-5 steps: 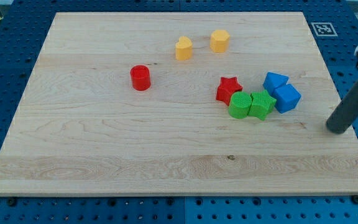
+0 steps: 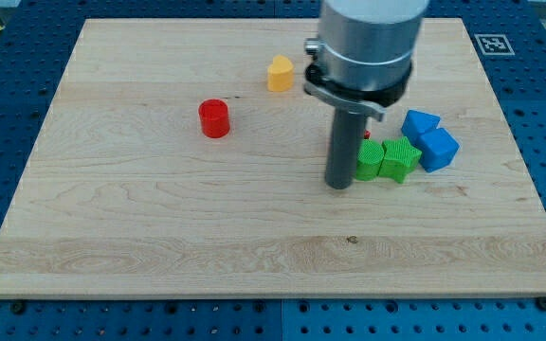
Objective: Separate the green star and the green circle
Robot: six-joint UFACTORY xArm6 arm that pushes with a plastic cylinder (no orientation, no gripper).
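Observation:
The green circle [image 2: 368, 159] and the green star [image 2: 400, 157] lie side by side, touching, right of the board's middle; the star is on the circle's right. My tip [image 2: 337, 185] rests on the board right against the circle's left side. The rod and the arm's body above it hide most of the red star, of which only a sliver [image 2: 367, 137] shows above the circle.
Two blue blocks [image 2: 420, 123] [image 2: 438, 149] sit just right of the green star. A red cylinder [image 2: 214, 118] lies left of centre. A yellow block [image 2: 280, 73] lies near the view's top; the arm hides the other yellow block.
The rod has swung from the board's right edge across to the left side of the green circle. The arm now covers the red star and one yellow block. The blocks have not visibly moved.

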